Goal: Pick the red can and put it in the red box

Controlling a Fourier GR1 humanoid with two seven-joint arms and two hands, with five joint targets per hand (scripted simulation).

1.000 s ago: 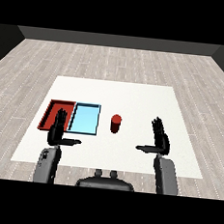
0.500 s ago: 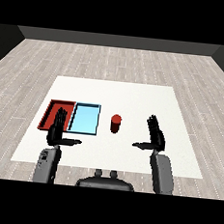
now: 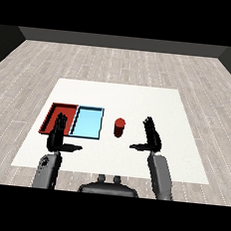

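The red can (image 3: 119, 127) stands upright on the white table (image 3: 139, 102), just right of the light blue tray (image 3: 87, 122). The red tray (image 3: 54, 114) lies left of the blue one, touching it side by side. My right hand (image 3: 152, 137) is open, fingers straight and thumb pointing left, a short way to the right of the can and slightly nearer to me, not touching it. My left hand (image 3: 57, 134) is open too, raised in front of the red tray's near edge and covering part of it.
Both trays hold nothing that I can see. The table's near edge runs just behind my forearms. A grey wooden floor surrounds the table.
My right hand has moved left and a little forward, closing the gap to the red can. The left hand has drifted slightly left and the can has stayed where it was.
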